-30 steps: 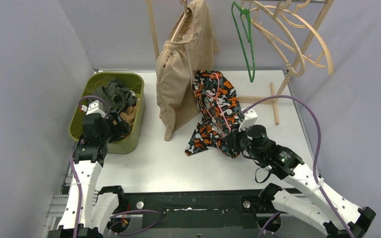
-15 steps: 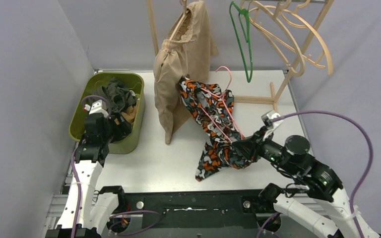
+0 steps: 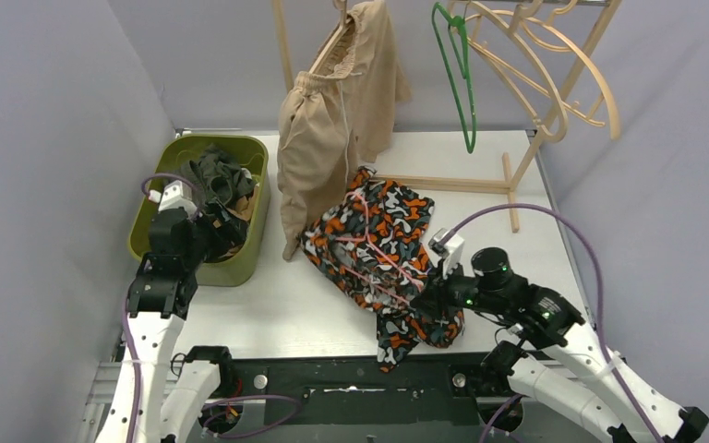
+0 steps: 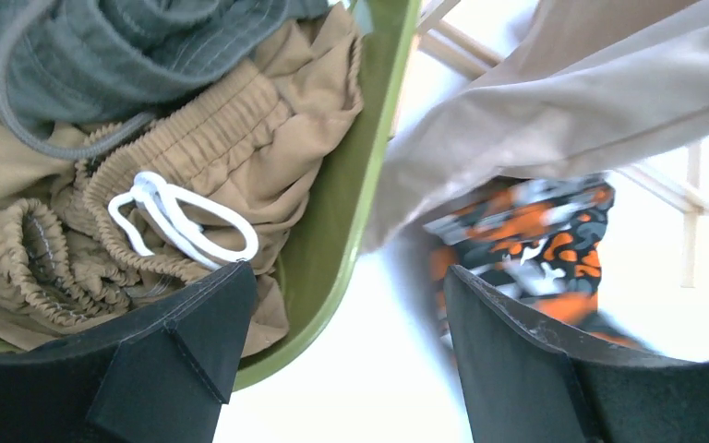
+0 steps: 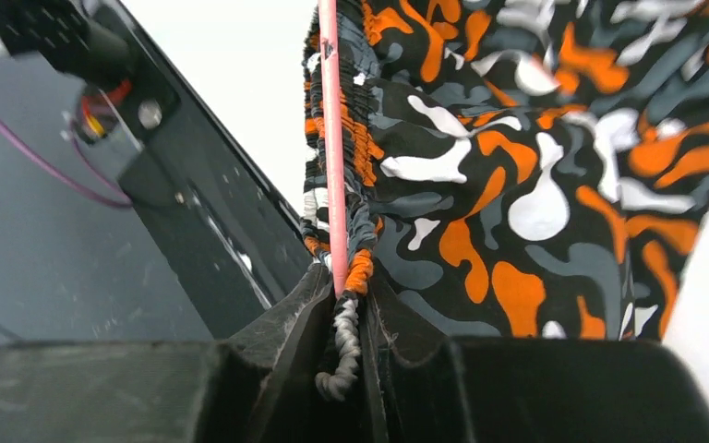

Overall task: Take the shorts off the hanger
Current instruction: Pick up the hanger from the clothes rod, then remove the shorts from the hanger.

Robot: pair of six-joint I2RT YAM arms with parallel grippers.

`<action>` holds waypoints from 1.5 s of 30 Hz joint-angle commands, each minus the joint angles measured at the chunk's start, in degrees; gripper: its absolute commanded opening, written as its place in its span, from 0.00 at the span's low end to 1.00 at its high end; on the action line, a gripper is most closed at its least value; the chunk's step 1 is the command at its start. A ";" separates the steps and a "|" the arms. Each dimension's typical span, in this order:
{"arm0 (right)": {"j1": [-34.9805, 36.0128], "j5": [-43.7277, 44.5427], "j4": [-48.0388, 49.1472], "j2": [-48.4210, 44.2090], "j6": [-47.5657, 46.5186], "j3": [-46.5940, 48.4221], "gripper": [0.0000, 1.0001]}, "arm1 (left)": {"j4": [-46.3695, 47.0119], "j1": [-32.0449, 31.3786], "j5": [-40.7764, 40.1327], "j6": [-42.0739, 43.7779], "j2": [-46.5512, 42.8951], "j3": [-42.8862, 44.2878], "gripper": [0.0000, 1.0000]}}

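Observation:
The orange-black-grey camouflage shorts (image 3: 374, 245) are held up over the table, still threaded on a thin pink hanger (image 5: 330, 138). My right gripper (image 3: 432, 293) is at their near right end, shut on the gathered waistband and the hanger wire together (image 5: 346, 305). Beige shorts (image 3: 332, 129) hang from a wooden hanger at the back. My left gripper (image 3: 205, 235) hovers open over the right rim of the green bin (image 3: 162, 166), nothing between its fingers (image 4: 351, 323). In the bin lie brown shorts (image 4: 240, 138) and dark olive shorts (image 4: 129, 46).
A wooden rack (image 3: 554, 74) with several bare wooden hangers and a green hanger (image 3: 457, 74) stands at the back right; its base rail (image 3: 462, 185) lies on the table. Grey walls close in both sides.
My right arm has pulled the camouflage shorts and pink hanger down off the rack area toward the near edge; they are still held up above the table. The beige shorts swung slightly. Left arm barely moved.

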 commanded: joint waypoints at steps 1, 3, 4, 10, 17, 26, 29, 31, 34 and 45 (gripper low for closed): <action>0.37 -4.01 5.83 -0.36 -1.05 -2.42 0.00 | -1.59 -0.48 4.34 -0.32 -1.54 5.28 0.74; 0.37 -3.45 6.11 -0.72 -2.41 -2.32 0.00 | -1.22 -0.68 8.90 0.24 -1.70 4.48 0.72; 0.39 -3.41 6.28 -0.83 -2.98 -2.18 0.00 | -1.30 -0.97 11.43 0.67 -1.39 4.32 0.68; 0.37 -3.73 8.60 -0.31 -4.11 -2.94 0.00 | -1.54 -9.06 13.19 1.03 -1.60 5.12 0.64; 0.37 -3.19 8.61 2.64 -3.52 -2.49 0.00 | -0.06 -23.56 4.37 -1.82 2.95 5.20 0.64; 0.37 -2.04 8.48 2.02 0.29 -2.30 0.00 | 5.97 -40.87 -12.67 -9.68 8.21 5.09 0.65; 0.38 -2.47 8.43 2.01 0.90 -2.30 0.00 | 7.91 -41.92 -13.70 -10.73 10.10 4.97 0.66; 0.40 -2.62 7.89 2.30 1.09 -1.91 0.00 | 7.14 -42.66 -15.60 -11.44 11.37 6.18 0.65; 0.38 -4.55 7.25 3.18 2.57 -0.81 0.00 | 5.42 -42.89 -18.50 -11.56 12.24 7.71 0.66; 0.37 -7.91 6.61 6.10 4.81 0.71 0.00 | 3.34 -42.87 -23.41 -11.43 17.45 8.88 0.46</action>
